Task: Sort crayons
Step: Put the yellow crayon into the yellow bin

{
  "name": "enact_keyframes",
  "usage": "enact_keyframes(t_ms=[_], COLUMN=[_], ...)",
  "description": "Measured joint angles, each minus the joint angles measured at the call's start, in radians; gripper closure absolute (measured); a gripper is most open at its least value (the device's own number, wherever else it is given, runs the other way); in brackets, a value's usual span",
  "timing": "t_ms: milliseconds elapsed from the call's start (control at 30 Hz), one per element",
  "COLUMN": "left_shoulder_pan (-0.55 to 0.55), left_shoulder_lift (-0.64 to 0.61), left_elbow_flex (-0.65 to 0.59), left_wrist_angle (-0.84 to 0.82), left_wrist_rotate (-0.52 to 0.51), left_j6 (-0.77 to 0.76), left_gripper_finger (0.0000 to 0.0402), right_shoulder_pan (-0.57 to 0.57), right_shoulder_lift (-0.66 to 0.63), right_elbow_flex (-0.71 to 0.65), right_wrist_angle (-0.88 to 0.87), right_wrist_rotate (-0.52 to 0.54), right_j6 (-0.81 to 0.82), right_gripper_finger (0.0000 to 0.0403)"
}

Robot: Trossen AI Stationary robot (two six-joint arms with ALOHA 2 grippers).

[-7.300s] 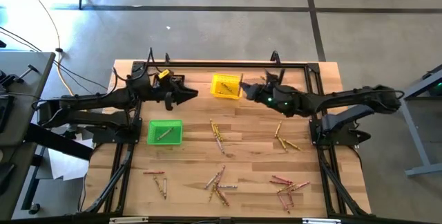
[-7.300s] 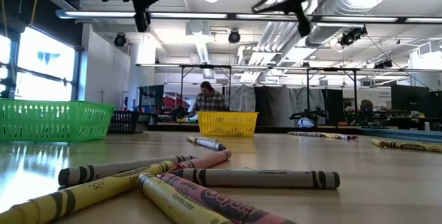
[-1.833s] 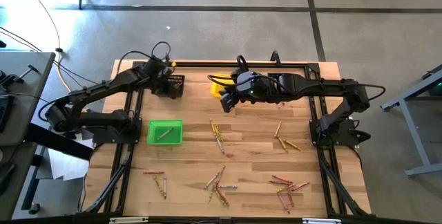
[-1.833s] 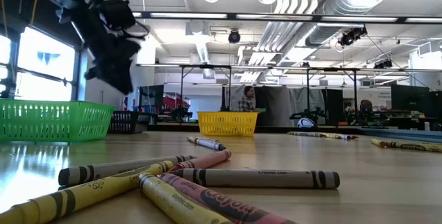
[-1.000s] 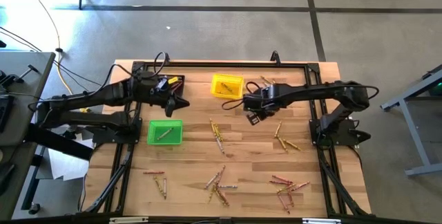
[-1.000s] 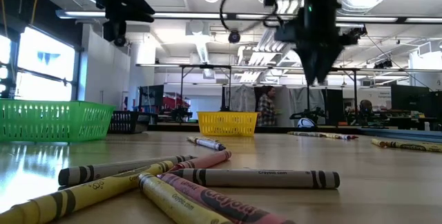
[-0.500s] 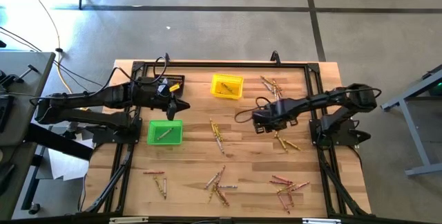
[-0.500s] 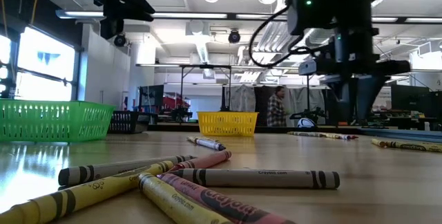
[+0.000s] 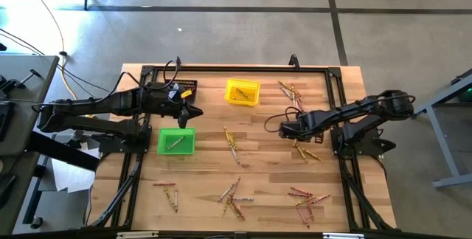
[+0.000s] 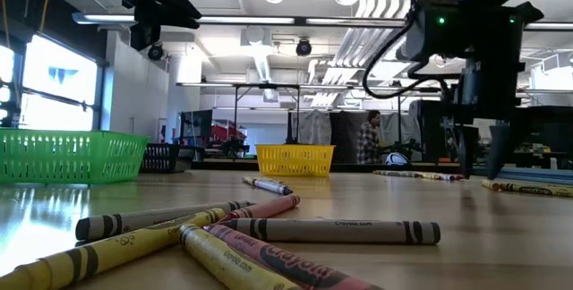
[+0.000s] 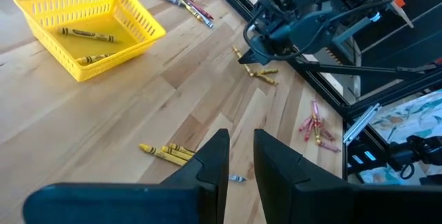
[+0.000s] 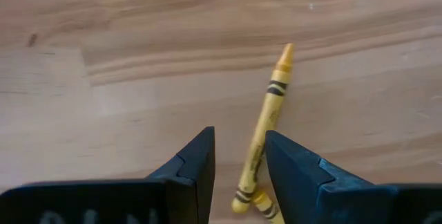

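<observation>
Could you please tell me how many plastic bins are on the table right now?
3: the yellow bin at the far middle, the green bin on the left side, and the black bin far left, partly hidden by the left arm.

The light wooden plank table (image 9: 265, 165) carried three small plastic mesh bins near its far edge: a black one (image 9: 184, 90) toward the far left corner, a yellow one (image 9: 243, 92) mid-edge, a green one (image 9: 176, 141) by the left edge. Thin paper-wrapped crayons (image 9: 233, 144) lay scattered in loose clusters across the rest, thickest toward the near edge.
</observation>
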Motion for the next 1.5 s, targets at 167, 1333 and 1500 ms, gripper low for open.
enact_keyframes(t_ms=[167,1333,1500], left_shoulder_pan=[0.0,0.001,0.001], left_shoulder_lift=[0.0,0.0,0.0], left_elbow_flex=[0.0,0.0,0.0], left_wrist_angle=[-0.001,-0.001,-0.001], left_wrist_rotate=[0.0,-0.032,-0.078], left_j6=[0.0,0.0,-0.001], left_gripper_finger=[0.0349,0.0349,0.0348], right_shoulder_pan=[0.0,-0.001,-0.029], right_shoulder_lift=[0.0,-0.116,-0.169], right_elbow_flex=[-0.001,0.039,0.146], right_wrist_angle=[-0.004,0.103,0.233], right_wrist_rotate=[0.001,0.234,0.437], right_j6=[0.0,-0.04,-0.274], right_gripper_finger=[0.029,0.0395,0.0398])
